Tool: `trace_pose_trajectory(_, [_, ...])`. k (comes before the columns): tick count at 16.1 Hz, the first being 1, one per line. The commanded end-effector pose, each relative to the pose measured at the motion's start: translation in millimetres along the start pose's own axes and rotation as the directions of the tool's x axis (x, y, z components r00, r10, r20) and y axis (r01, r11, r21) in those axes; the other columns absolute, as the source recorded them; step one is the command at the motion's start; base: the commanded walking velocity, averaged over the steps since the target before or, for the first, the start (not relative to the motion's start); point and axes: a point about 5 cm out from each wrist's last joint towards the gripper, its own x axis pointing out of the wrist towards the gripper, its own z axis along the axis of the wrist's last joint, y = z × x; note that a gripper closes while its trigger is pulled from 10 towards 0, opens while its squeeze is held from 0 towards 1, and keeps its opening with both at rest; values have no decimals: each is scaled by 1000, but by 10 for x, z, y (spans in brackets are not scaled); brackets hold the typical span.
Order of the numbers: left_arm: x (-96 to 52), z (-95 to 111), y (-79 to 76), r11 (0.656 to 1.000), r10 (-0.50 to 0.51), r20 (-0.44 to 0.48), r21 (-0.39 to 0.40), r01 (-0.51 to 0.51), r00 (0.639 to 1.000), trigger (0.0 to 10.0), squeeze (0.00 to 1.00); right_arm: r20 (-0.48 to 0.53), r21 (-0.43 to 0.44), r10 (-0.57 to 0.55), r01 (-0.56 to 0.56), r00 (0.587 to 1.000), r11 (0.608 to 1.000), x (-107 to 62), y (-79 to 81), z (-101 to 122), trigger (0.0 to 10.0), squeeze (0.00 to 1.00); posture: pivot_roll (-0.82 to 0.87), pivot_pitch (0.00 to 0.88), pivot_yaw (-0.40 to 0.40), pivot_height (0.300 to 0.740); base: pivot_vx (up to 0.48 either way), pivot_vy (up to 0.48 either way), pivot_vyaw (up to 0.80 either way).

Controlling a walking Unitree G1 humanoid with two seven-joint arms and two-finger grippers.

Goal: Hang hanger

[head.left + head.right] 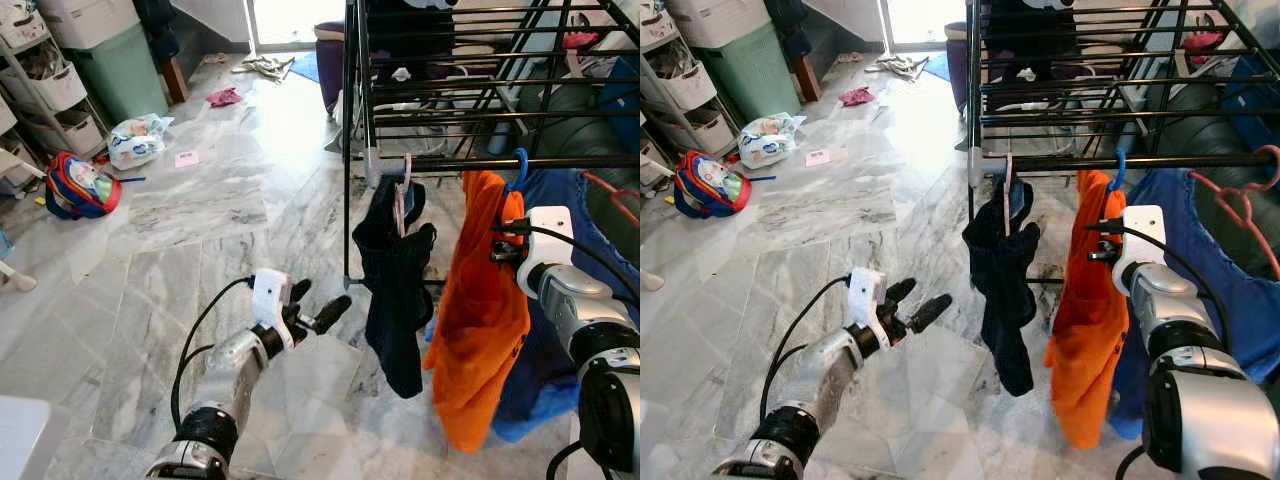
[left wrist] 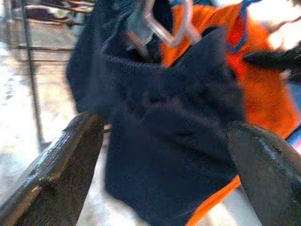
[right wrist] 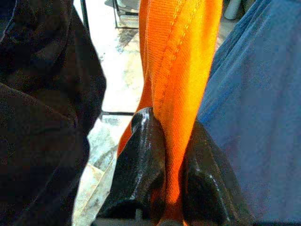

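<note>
Right claw [image 3: 165, 188] pinches orange garment [image 1: 480, 320] hanging on drying rack [image 1: 500, 160]

The orange garment [image 1: 483, 310] hides its hanger's shoulders, and the drying rack [image 1: 480, 110] runs off frame.

Orange garment [image 1: 480, 310], navy garment [image 1: 395, 290], blue garment [image 1: 575, 210], black rack [image 1: 500, 160], grey-veined white marble floor [image 1: 200, 230]
</note>
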Motion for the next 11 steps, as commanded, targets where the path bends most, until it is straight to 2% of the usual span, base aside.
trace_pose_trajectory(1, [-9, 13, -18, 1000, -25, 4, -15, 25, 1000, 10000, 0, -3, 19, -6, 6, 1000, 1000, -16, -48, -29, 10000, 0, -36, 82, 63, 740, 0, 0, 0])
trace_pose_trajectory(3, [3, 31, -46, 999, -44, 10, -6, 44, 999, 10000, 0, 2, 27, -1, 1, 1000, 1000, -17, -47, -24, 10000, 0, -33, 81, 62, 740, 0, 0, 0])
trace_pose_trajectory(4, [-3, 10, -41, 999, -37, 2, -13, 37, 999, 10000, 0, -11, 35, -5, 6, 1000, 999, -16, -43, -49, 10000, 416, -34, 78, 62, 740, 0, 0, 0])
trace_pose_trajectory(5, [-18, -14, -44, 999, -36, -11, -20, 36, 999, 10000, 0, -6, 40, 6, -6, 1000, 999, -14, -25, -54, 10000, 1000, -34, 81, 61, 740, 0, 0, 0])
trace_pose_trajectory(7, [-44, -21, -49, 999, -39, -23, -21, 38, 999, 10000, 0, 6, 38, 4, -4, 1000, 999, -12, -22, -38, 10000, 1000, -32, 83, 61, 740, 0, 0, 0])
trace_pose_trajectory(11, [-67, -39, -39, 999, -34, -31, -25, 33, 999, 10000, 0, 103, 2, 1, -2, 995, 1000, -22, -37, 82, 10000, 1000, -29, 82, 55, 740, 0, 0, 0])
